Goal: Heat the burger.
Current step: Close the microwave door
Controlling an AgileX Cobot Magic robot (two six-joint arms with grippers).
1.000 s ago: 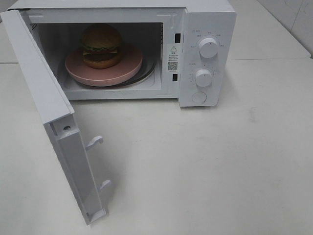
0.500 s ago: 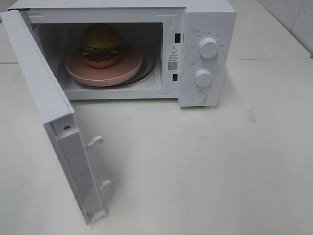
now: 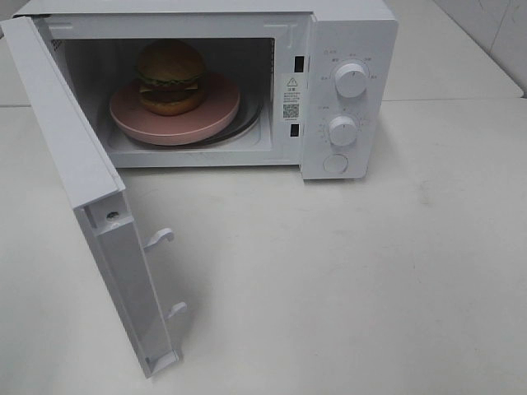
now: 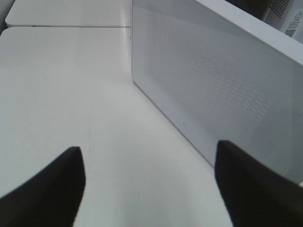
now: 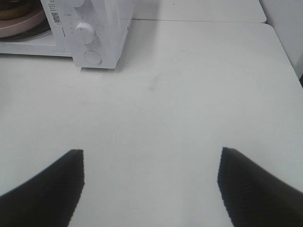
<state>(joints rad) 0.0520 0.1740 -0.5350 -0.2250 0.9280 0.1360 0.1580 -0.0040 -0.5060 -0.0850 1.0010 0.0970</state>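
Sitting on the pink plate (image 3: 222,111) inside the microwave (image 3: 354,49) at the far edge of the desk (image 3: 370,288), the burger (image 3: 170,76) was already in, but the door (image 3: 82,181) hung wide open, so shutting it and starting the heat looked left to do, while the left end effector (image 4: 149,189) and the right end effector (image 5: 151,189) were spread apart, holding nothing.

I see bright, even light. The microwave door (image 3: 74,148) drops a soft shadow on the white table (image 3: 370,271). In my wrist views the fingers (image 4: 42,189) look dark and blurry.
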